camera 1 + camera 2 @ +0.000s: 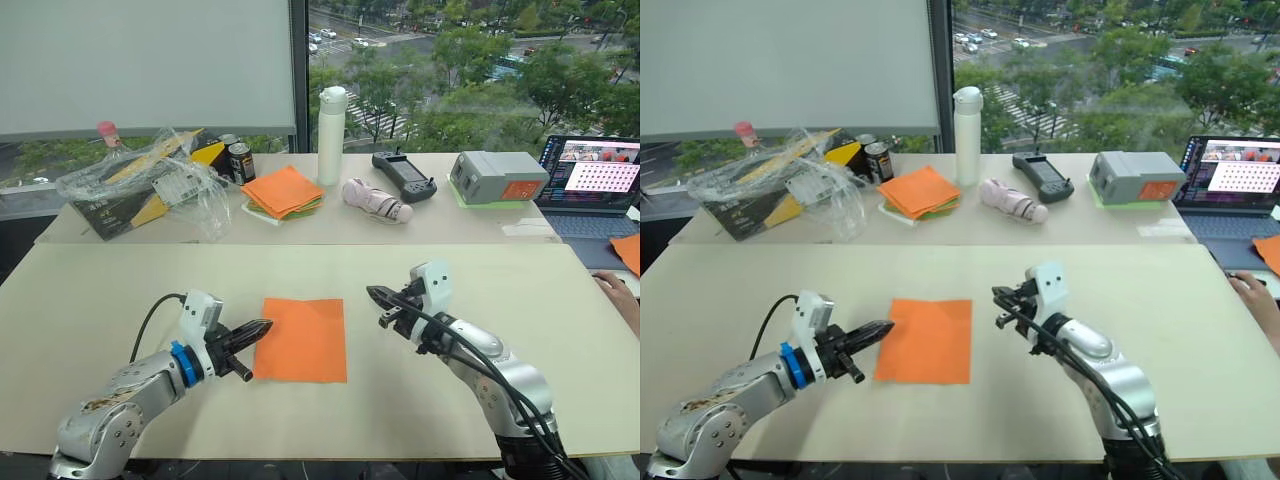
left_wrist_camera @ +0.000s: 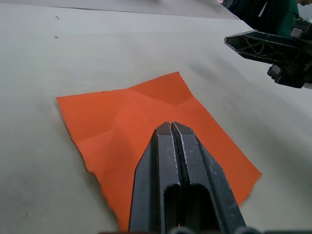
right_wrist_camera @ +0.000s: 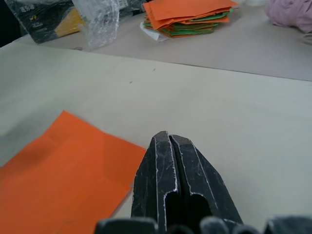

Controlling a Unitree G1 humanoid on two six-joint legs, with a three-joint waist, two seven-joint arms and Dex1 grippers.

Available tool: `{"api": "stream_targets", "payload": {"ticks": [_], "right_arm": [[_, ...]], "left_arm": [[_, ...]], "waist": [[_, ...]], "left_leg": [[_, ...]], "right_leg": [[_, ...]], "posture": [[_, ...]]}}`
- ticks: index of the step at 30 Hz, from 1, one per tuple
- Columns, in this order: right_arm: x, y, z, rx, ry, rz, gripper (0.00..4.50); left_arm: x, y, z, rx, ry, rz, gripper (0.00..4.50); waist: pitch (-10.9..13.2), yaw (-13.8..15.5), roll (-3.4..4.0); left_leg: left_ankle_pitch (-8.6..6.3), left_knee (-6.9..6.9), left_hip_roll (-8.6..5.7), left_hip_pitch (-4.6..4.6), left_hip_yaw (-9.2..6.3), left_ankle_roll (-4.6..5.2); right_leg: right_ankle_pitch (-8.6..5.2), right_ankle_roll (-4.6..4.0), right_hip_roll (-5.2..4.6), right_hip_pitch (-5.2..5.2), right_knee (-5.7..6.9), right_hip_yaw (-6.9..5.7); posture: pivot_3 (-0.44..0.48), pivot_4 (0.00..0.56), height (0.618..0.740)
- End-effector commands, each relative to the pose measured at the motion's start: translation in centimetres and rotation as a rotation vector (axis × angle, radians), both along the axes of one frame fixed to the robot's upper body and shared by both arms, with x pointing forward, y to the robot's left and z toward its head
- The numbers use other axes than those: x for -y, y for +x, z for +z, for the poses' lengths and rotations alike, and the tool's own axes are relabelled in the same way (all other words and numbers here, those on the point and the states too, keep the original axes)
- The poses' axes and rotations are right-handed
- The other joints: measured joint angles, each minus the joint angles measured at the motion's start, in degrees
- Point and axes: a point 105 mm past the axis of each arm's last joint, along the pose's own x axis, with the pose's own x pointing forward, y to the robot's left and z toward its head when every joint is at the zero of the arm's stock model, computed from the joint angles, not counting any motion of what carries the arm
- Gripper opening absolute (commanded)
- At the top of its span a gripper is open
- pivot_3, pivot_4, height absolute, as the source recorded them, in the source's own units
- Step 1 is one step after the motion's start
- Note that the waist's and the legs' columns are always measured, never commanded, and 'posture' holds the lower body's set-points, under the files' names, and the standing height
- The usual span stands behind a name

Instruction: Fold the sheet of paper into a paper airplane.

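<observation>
The sheet of paper (image 1: 302, 338) lies flat on the near table, bright orange, roughly square, with faint creases across it (image 2: 146, 117). My left gripper (image 1: 262, 328) is shut, its tip over the sheet's left edge, holding nothing. To the right of the sheet, a short gap away and raised above the table, my right gripper (image 1: 372, 293) is shut too and empty. No paper airplane shape is in view.
On the far table stand a pile of orange and green sheets (image 1: 283, 191), a white bottle (image 1: 331, 135), a plastic-wrapped box (image 1: 145, 185), cans (image 1: 240, 160), a pink bundle (image 1: 376, 200), a controller (image 1: 403, 175), a grey box (image 1: 497, 177) and a laptop (image 1: 592, 175). A person's hand (image 1: 622, 295) rests at the right edge.
</observation>
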Motion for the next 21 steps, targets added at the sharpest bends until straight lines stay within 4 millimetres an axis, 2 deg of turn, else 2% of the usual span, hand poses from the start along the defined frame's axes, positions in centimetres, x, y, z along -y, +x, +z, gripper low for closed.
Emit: {"api": "stream_targets", "payload": {"ticks": [1, 5, 13, 21], "right_arm": [[-0.6, -0.1, 0.6, 0.055, -0.044, 0.019, 0.03], [-1.3, -0.4, -0.7, 0.025, -0.117, 0.055, 0.03], [-1.6, -0.1, -1.3, 0.010, -0.162, 0.074, 0.03], [-1.7, 0.2, -2.7, -0.039, -0.239, 0.083, 0.03]], "left_arm": [[0.0, 0.7, -0.4, 0.023, 0.030, 0.001, 0.03], [0.0, 0.9, -2.0, -0.008, 0.063, -0.001, 0.03], [-0.4, 0.6, -4.2, -0.048, 0.115, 0.002, 0.03], [-0.7, 0.3, -4.8, -0.058, 0.125, 0.014, 0.03]], "waist": [[-0.01, 0.01, 0.01], [0.00, -0.06, 0.00], [0.00, -0.04, 0.00], [-0.02, -0.06, 0.01]], "left_leg": [[0.00, 0.00, 0.00, 0.00, 0.00, 0.00], [0.00, 0.00, 0.00, 0.01, 0.00, 0.00], [0.00, 0.00, 0.00, 0.01, -0.01, 0.00], [0.00, 0.00, -0.01, 0.02, -0.01, 0.00]], "right_leg": [[0.00, 0.00, 0.00, 0.00, 0.00, 0.00], [0.00, 0.00, 0.01, 0.00, 0.01, 0.00], [0.00, 0.00, -0.01, -0.02, 0.02, 0.00], [0.00, 0.00, -0.01, -0.01, 0.03, 0.00]], "posture": [[0.000, 0.150, 0.740], [0.000, 0.150, 0.740], [0.000, 0.150, 0.740], [0.000, 0.150, 0.740]]}}
